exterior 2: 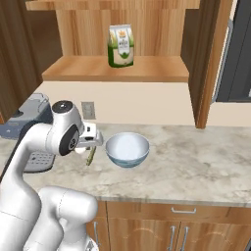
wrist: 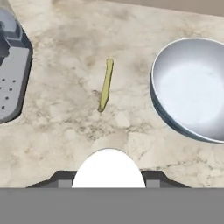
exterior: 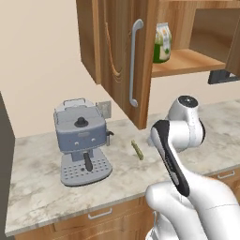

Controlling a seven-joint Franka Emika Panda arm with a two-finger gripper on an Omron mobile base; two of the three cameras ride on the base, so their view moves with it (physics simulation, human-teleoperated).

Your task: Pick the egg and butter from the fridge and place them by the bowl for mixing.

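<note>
Marbled beige stone countertop [wrist: 65, 131] across the whole hand view, wooden wall cabinets [exterior 2: 117, 68] above it in the base views. Thin yellowish-olive stick of butter [wrist: 105, 85] lying flat on the stone at centre of the hand view, between the grey coffee machine [exterior: 82, 140] at left and the round pale blue-grey bowl [wrist: 192, 94] at right; apart from both, nearer the bowl. Seen again in the left base view at centre and in the right base view just left of the bowl.

Small plain white egg [wrist: 108, 168] at bottom centre of the hand view, seated between the two dark fingertips of the gripper [wrist: 108, 178]; jaws partly closed around it, pressing its two sides. Held above the counter, near the butter and left of the bowl in the right base view.

Egg judged light, rigid but brittle and smooth: liable to slip or crack, so best kept gripped gently across its widest middle and lowered until touching the stone before release. Round shape likely to roll once freed; a spot just beside the butter or the bowl wall seems safest. Green-labelled bag [exterior 2: 120, 45] standing on the open cabinet shelf, upper centre of the right base view.
</note>
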